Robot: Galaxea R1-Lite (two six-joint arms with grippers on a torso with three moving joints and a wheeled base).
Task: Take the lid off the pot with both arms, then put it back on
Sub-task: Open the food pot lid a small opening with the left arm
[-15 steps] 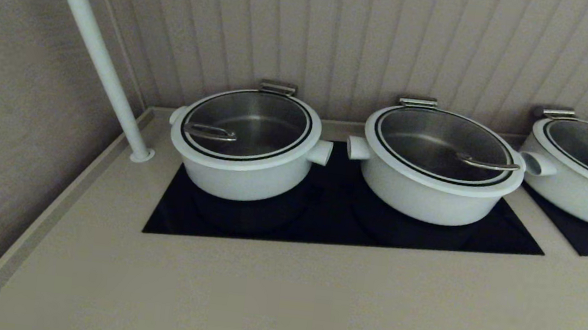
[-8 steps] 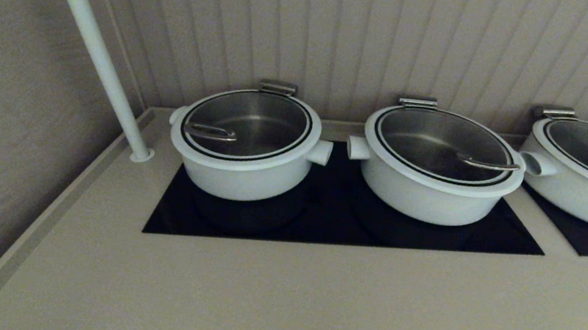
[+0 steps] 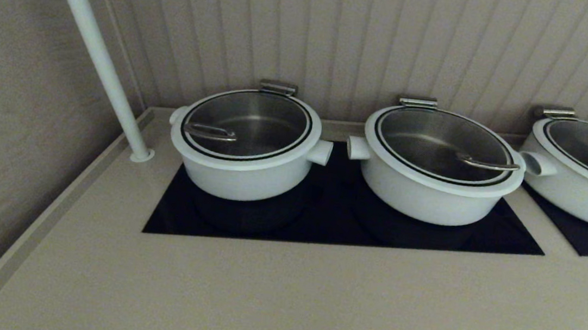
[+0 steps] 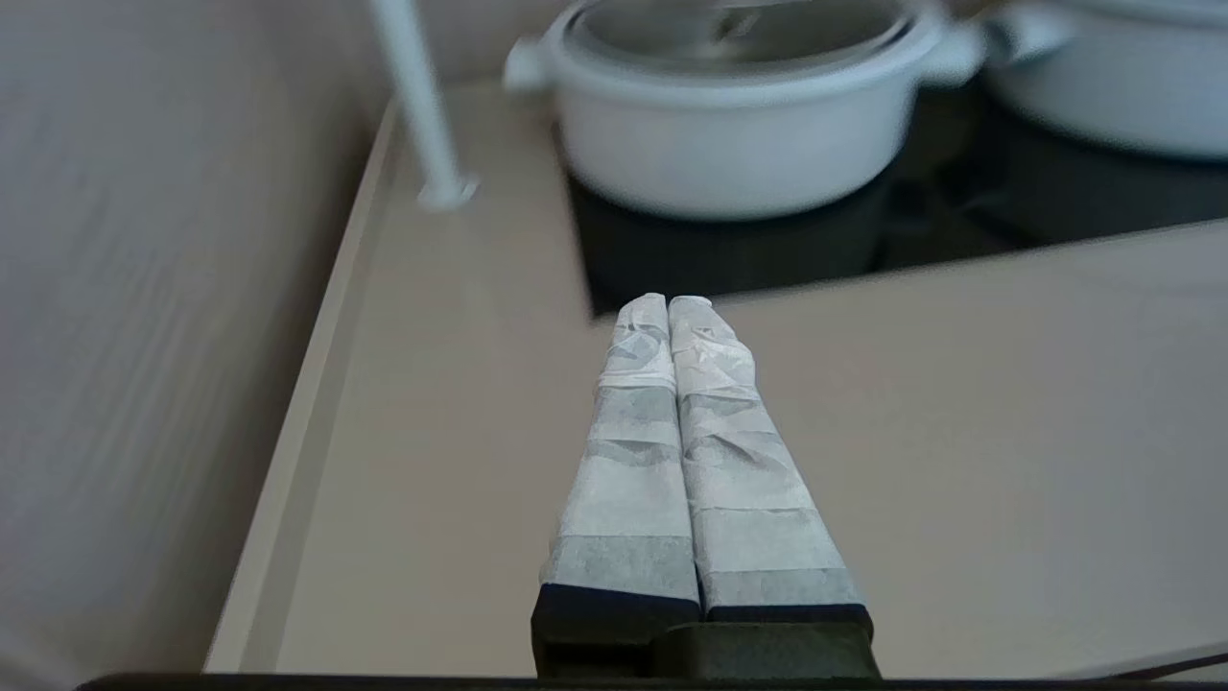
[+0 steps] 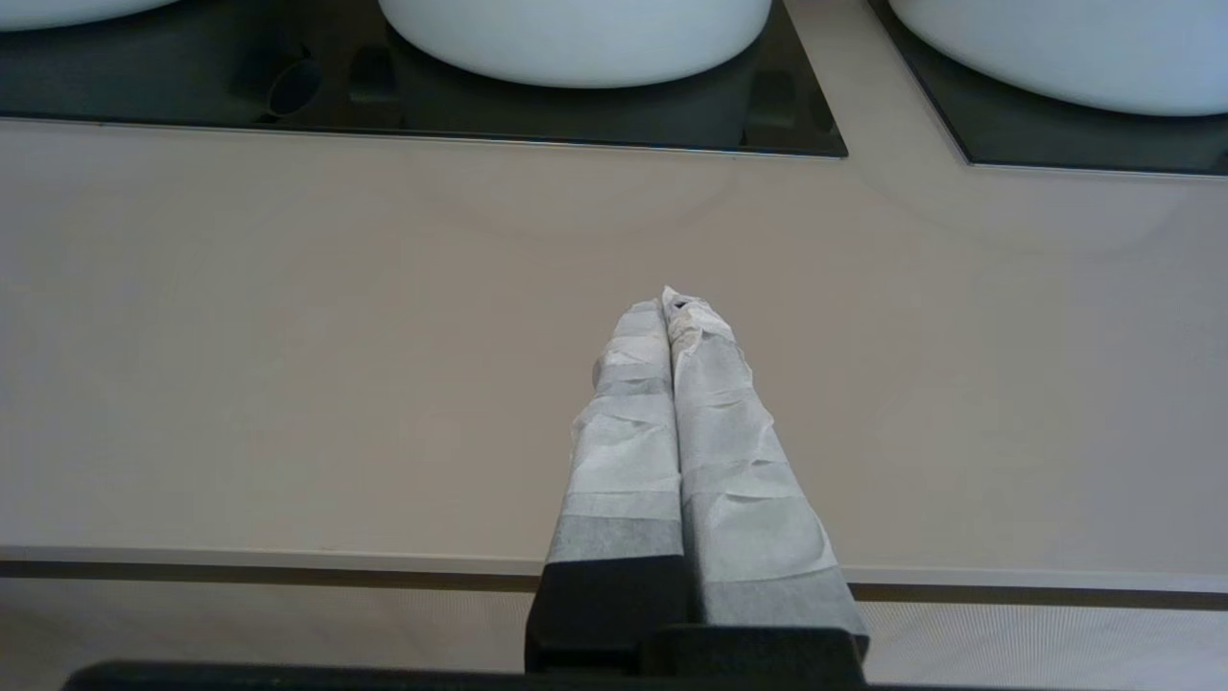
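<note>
Three like white pots stand in a row on black hob panels. The middle pot [image 3: 433,193] is wide and low, and its glass lid [image 3: 441,142] with a steel wire handle [image 3: 488,163] sits closed on it. Neither arm shows in the head view. My left gripper [image 4: 669,305] is shut and empty, low over the counter in front of the left pot [image 4: 739,125]; the middle pot [image 4: 1122,86] lies beyond. My right gripper [image 5: 669,307] is shut and empty over the counter's front part, with the middle pot's base [image 5: 576,34] ahead.
The left pot [image 3: 242,168] and the right pot [image 3: 582,179] flank the middle one, both lidded. A white slanted pole [image 3: 100,57] meets the counter at the far left. A ribbed wall stands behind the pots. The counter's front edge [image 5: 288,561] lies under my right gripper.
</note>
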